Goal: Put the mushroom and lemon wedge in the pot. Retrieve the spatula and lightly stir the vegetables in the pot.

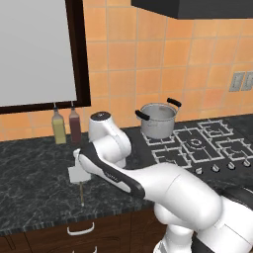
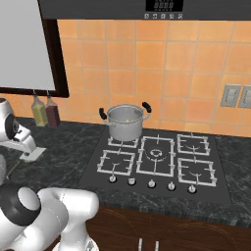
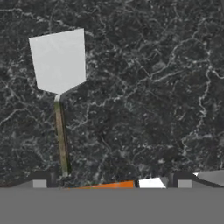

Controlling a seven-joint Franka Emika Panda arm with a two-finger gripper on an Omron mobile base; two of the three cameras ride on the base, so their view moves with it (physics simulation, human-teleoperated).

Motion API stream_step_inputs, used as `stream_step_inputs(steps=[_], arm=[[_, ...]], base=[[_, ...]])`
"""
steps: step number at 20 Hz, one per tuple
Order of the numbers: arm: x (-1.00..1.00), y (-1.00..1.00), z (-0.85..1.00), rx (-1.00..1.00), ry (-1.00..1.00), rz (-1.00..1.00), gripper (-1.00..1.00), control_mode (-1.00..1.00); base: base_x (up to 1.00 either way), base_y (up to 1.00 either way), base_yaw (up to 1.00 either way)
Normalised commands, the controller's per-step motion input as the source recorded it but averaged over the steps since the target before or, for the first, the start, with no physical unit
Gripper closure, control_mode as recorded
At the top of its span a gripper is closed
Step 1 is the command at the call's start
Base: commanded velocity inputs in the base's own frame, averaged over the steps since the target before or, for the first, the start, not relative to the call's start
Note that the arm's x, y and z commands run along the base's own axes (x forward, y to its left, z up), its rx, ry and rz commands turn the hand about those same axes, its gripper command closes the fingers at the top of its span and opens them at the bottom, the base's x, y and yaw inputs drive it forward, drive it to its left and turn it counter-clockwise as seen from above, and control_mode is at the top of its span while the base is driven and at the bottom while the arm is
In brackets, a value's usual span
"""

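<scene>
Nearest us in the hand view, the gripper has its two dark fingertips spread wide apart – nothing sits between them, and they touch nothing. Just past them lies the one spatula flat on the dark marble counter, grey blade away from the hand, thin tan handle running back towards the left tip.

From the left base view we see that spatula near the counter's front edge, partly behind the arm. Farther back stand two bottles against the wall – one yellowish, one dark red.

Far right, one steel pot sits on the rear left burner of the stove. The right base view looks into it and shows a small yellow speck, likely the lemon wedge; we cannot make out the mushroom.
</scene>
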Motion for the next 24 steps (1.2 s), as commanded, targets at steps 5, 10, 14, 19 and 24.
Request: stream_step_inputs(steps=[5,10,14,19,24], arm=[[-0.19,0.24,-0.15,0.05,0.08,-0.01,-1.00,-1.00],[-0.01,0.31,-0.22,0.01,0.10,0.00,-1.00,-1.00],[0.00,0.45,-0.20,-0.03,0.09,0.00,-1.00,-1.00],[0.00,0.30,-0.27,-0.02,0.08,0.00,-1.00,-1.00],[0.05,0.06,-0.31,0.00,0.05,0.00,-1.00,-1.00]], base=[[0.00,0.00,0.00],[0.00,0.00,0.00],[0.00,0.00,0.00],[0.00,0.00,0.00],[0.00,0.00,0.00]])
